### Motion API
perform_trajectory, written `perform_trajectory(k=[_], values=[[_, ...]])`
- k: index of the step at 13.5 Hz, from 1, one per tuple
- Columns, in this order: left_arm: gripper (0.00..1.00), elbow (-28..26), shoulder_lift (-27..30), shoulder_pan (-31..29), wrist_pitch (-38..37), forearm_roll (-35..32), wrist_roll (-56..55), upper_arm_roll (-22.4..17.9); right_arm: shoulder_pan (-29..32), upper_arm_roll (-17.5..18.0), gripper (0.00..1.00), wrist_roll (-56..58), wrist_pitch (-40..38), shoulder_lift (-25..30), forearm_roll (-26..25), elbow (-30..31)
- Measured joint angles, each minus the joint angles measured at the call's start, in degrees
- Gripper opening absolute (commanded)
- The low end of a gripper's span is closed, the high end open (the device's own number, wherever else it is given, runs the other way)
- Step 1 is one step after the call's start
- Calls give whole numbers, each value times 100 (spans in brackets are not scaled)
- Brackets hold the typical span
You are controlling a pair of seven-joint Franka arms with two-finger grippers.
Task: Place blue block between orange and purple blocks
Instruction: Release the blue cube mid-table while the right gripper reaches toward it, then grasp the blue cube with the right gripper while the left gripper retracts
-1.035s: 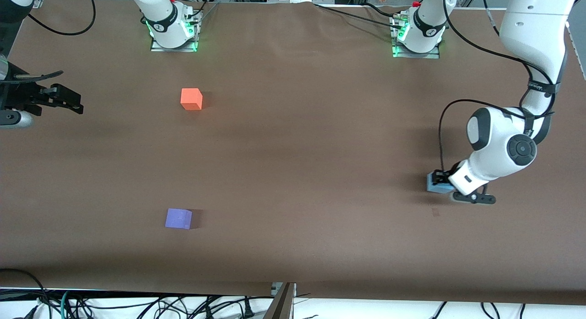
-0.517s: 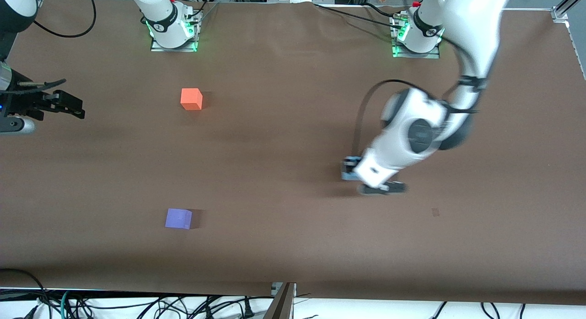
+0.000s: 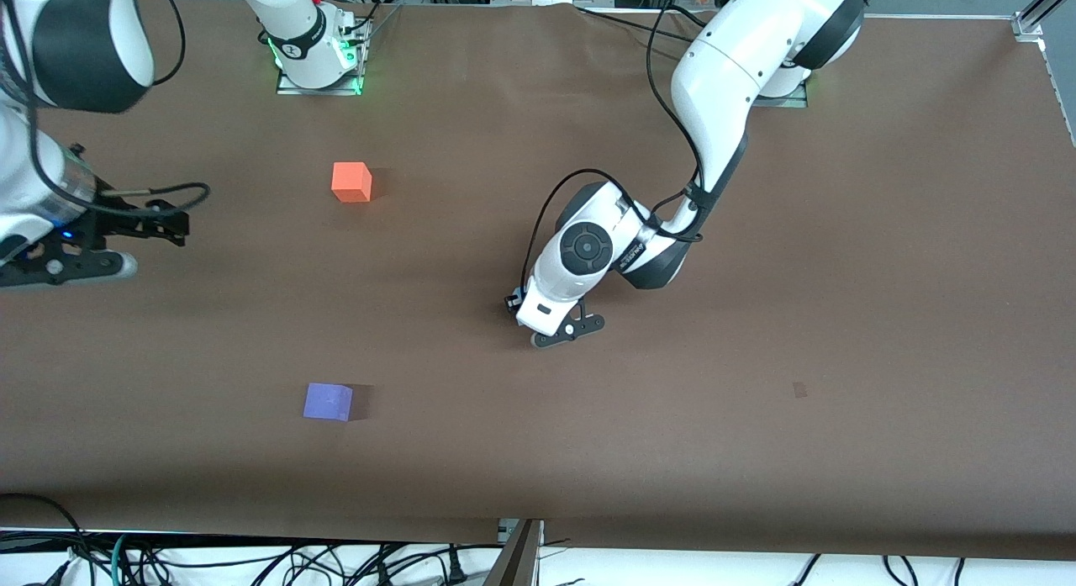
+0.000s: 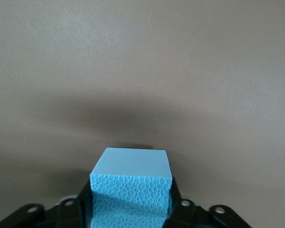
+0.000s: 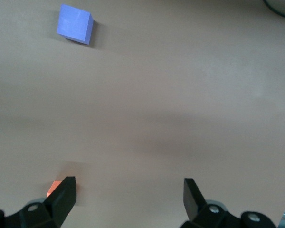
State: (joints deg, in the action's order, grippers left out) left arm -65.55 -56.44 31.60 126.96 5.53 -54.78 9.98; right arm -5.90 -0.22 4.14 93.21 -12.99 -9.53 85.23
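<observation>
My left gripper (image 3: 516, 305) is shut on the blue block (image 4: 130, 183), a light sky-blue cube, and holds it low over the middle of the table. In the front view the hand hides the block. The orange block (image 3: 351, 182) sits toward the right arm's end, near the right arm's base. The purple block (image 3: 328, 402) sits nearer to the front camera than the orange one, almost in line with it. My right gripper (image 3: 172, 224) is open and empty at the right arm's end. In the right wrist view the purple block (image 5: 75, 23) shows, and a corner of the orange block (image 5: 52, 189) beside one finger.
The brown table (image 3: 756, 451) has a small dark mark (image 3: 799, 390) toward the left arm's end. The arm bases (image 3: 318, 60) stand along the edge farthest from the front camera. Cables (image 3: 336, 561) hang below the near edge.
My left arm has carried the blue block from the left arm's end to the middle of the table. My right gripper has shifted a little toward the middle. The orange and purple blocks have not moved.
</observation>
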Motion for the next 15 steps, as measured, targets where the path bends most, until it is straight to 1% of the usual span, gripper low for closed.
perform_trajectory(k=[2,3,5,7,8,10,13,15], values=[[100,174,58,-69,-198,-2,-3,-62,0,-6,100,-2,19,-59,259,-2],[100,268,152,-178,-445,-4,-5,-86,13,-11,100,-2,24,-74,384,-3],[100,362,426,-480,-893,-13,0,-104,44,-25,100,-44,65,-130,555,-2],[100,391,763,-859,-1438,-24,9,-115,11,-14,100,-368,339,-310,868,1],[100,402,941,-1098,-1759,-29,135,-117,-91,5,100,-520,513,-433,942,2],[100,417,1333,-1636,-2418,-29,880,-113,-544,35,100,-872,801,-652,952,-1],[100,374,2055,-2367,-3306,-28,1701,-100,-1310,54,100,-1256,913,-859,952,-6],[100,178,2639,-2747,-3811,-27,2246,-97,-1623,60,100,-1283,1209,-1034,955,-3]])
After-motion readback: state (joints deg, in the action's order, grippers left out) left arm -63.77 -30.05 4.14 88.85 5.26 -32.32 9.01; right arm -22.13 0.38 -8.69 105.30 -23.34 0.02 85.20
